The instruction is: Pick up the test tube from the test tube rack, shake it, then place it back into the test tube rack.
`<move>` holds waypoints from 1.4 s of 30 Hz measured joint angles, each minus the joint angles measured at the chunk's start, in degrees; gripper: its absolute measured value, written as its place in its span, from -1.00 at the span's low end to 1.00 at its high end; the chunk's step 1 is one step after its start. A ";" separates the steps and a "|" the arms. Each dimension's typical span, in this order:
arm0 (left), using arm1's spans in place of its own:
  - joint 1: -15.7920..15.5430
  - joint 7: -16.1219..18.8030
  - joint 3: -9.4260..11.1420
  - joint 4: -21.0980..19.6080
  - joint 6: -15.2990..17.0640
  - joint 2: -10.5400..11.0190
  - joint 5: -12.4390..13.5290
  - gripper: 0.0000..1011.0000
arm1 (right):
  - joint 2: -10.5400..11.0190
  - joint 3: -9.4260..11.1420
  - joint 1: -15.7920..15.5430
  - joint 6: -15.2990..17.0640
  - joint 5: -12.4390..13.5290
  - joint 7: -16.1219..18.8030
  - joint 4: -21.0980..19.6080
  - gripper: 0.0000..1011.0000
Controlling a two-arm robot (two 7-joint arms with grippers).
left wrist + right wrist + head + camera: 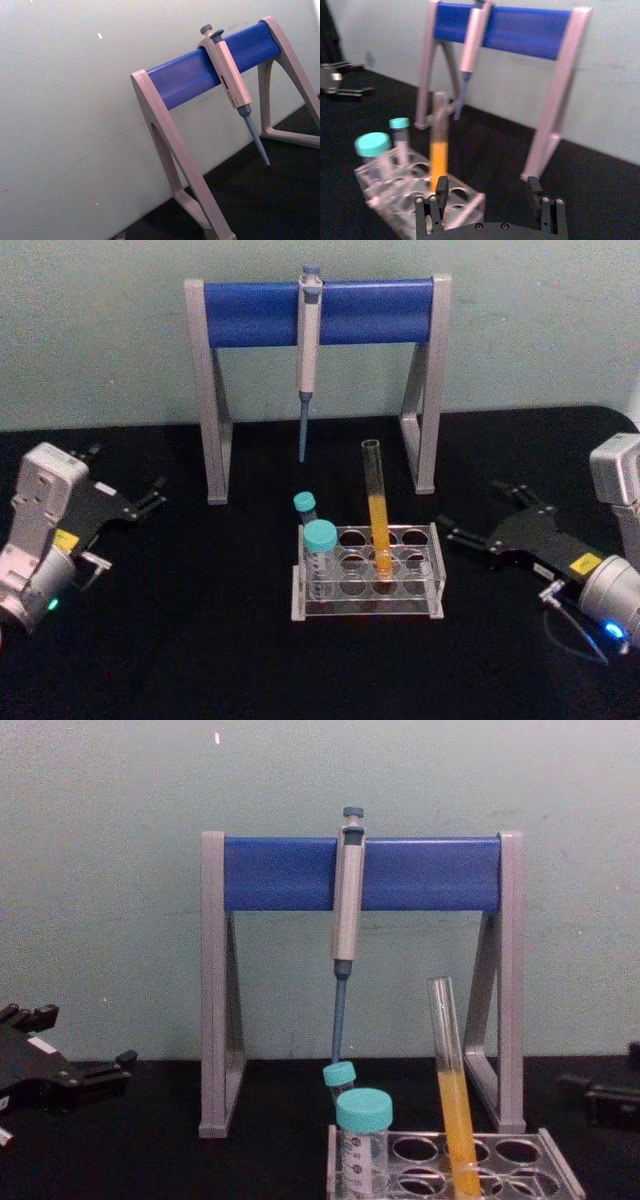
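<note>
The test tube [377, 508], tall, clear and with orange-yellow liquid in its lower half, stands slightly tilted in a middle hole of the low clear test tube rack [366, 611]. My right gripper [478, 512] hovers open just right of the rack, fingers pointing toward it. In the right wrist view its gripper [488, 192] frames open space, with the test tube [439, 145] and rack [466, 201] ahead, toward one finger. My left gripper [128, 478] is open, well left of the rack. The chest view shows the test tube [452, 1092] rising from the rack [500, 1134].
Two teal-capped tubes [320, 536] stand in the rack's left holes. Behind the rack is a blue-barred grey stand [320, 312] with a grey pipette [307, 350] hanging from it. The black table has free room on both sides of the rack.
</note>
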 joint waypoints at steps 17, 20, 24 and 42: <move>0.00 0.00 0.00 0.00 0.00 0.00 0.00 0.98 | -4.46 -4.96 8.90 10.05 0.54 8.49 3.83 0.98; 0.00 0.00 0.00 0.00 0.00 0.00 0.00 0.98 | -5.89 -6.01 10.94 10.92 -0.35 8.60 5.96 0.98; 0.00 0.00 0.00 0.00 0.00 0.00 0.00 0.98 | -7.38 -6.85 13.00 11.51 -1.01 8.94 8.58 0.98; 0.00 0.00 0.00 0.00 0.00 0.00 0.00 0.98 | -11.07 -9.23 18.48 9.94 -4.35 10.94 15.20 0.98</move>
